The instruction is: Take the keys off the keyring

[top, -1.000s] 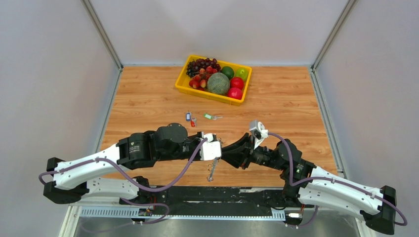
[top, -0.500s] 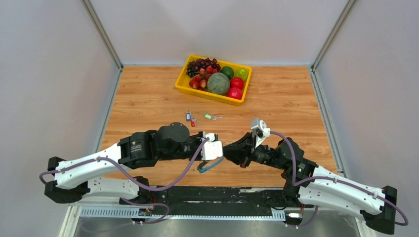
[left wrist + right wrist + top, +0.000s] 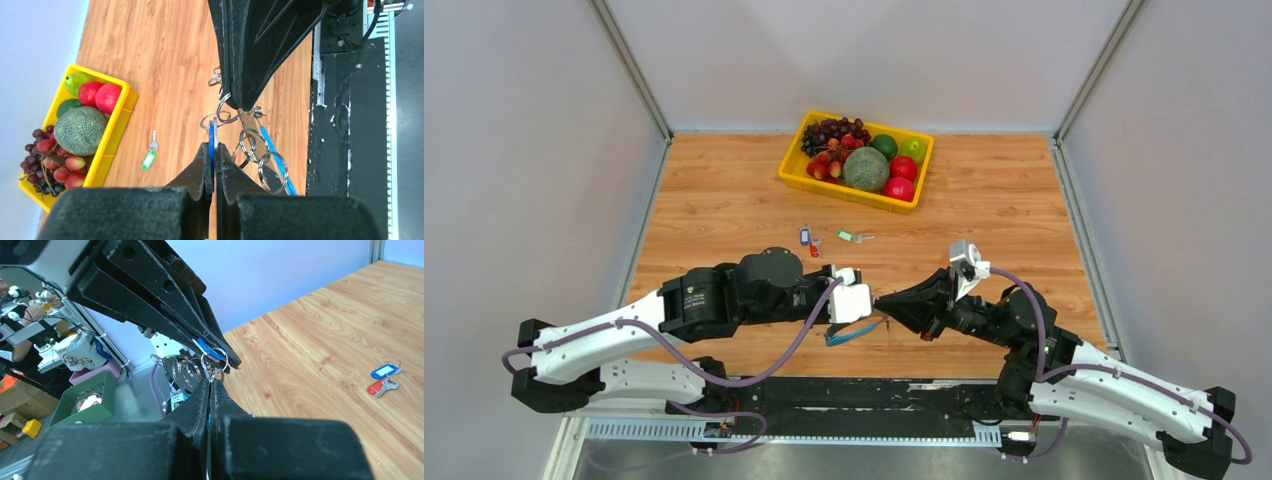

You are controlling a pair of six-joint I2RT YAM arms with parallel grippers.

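Observation:
My left gripper [image 3: 213, 146] is shut on a blue key [image 3: 213, 134], seen edge-on between the fingers. My right gripper [image 3: 210, 381] is shut on the keyring [image 3: 274, 159], pinching it just by a small metal ring [image 3: 215, 359] that joins the blue key. The two grippers meet tip to tip above the table's near part; in the top view the left gripper [image 3: 871, 300] is left of the right gripper [image 3: 886, 300]. The keyring's blue section [image 3: 854, 333] and several split rings [image 3: 250, 144] hang below them. A blue key [image 3: 804, 236], a red key [image 3: 815, 247] and a green key [image 3: 845, 236] lie loose on the table.
A yellow fruit tray [image 3: 793, 173] with grapes, a melon and apples stands at the back middle of the wooden table [image 3: 1004, 200]. The black base rail [image 3: 864, 395] runs along the near edge. Grey walls close in both sides.
My right arm has risen slightly, its gripper tip staying by the left one. The dangling keyring has swung from hanging straight down to slanting left, blue section showing.

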